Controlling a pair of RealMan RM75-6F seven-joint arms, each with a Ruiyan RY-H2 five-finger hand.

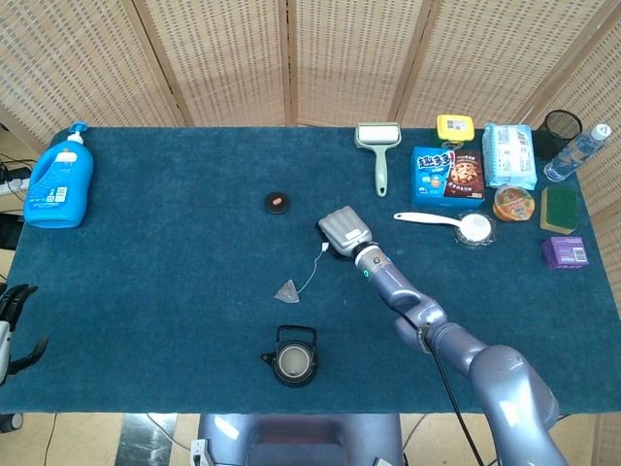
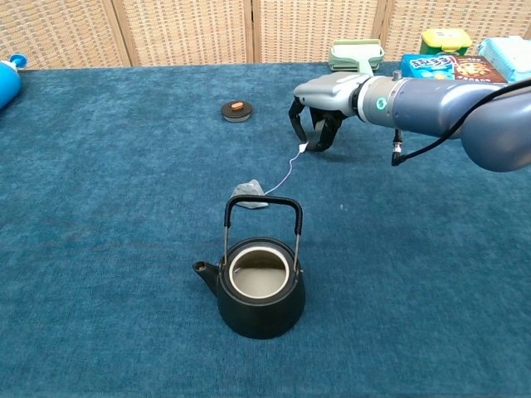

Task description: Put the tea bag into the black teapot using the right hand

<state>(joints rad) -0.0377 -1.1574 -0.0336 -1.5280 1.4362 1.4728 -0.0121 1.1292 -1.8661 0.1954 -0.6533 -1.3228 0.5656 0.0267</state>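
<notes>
The grey tea bag point(image 1: 287, 290) point(image 2: 249, 192) lies flat on the blue cloth, and its white string runs up and right to a small paper tag point(image 2: 304, 148). My right hand point(image 1: 342, 233) point(image 2: 319, 108) is over that tag with its fingers point(image 2: 297, 124) curled down, and the fingertips are at the tag. The black teapot point(image 1: 294, 357) point(image 2: 261, 278) stands open, handle upright, just in front of the tea bag. Its lid point(image 1: 277, 202) point(image 2: 237, 109) lies apart, further back. At the table's left edge my left hand point(image 1: 15, 320) holds nothing, fingers apart.
A blue detergent bottle point(image 1: 60, 180) stands at the far left. Along the back right are a lint roller point(image 1: 377, 146), a cookie box point(image 1: 447, 175), a white scoop point(image 1: 456, 224), wipes point(image 1: 509, 155), a water bottle point(image 1: 576, 152) and other small items.
</notes>
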